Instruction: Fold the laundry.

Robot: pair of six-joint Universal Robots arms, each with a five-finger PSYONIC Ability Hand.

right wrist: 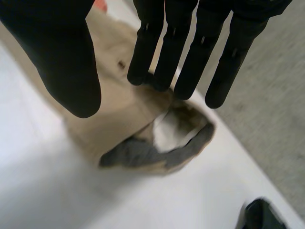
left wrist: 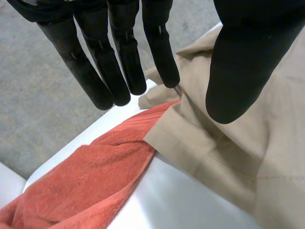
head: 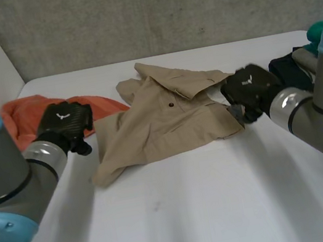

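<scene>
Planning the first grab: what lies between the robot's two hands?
In the head view, the tan garment lies crumpled between the left hand and the right hand, with an edge of the orange towel beside the left hand.

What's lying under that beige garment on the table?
One end of an orange towel slips under the beige garment's edge. How far it reaches, and anything else beneath, is covered.

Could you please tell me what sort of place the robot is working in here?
Probably a robotics lab test bench, not a home: a white table, a bare grey concrete wall behind it, and a tan shirt and orange towel laid out.
</scene>
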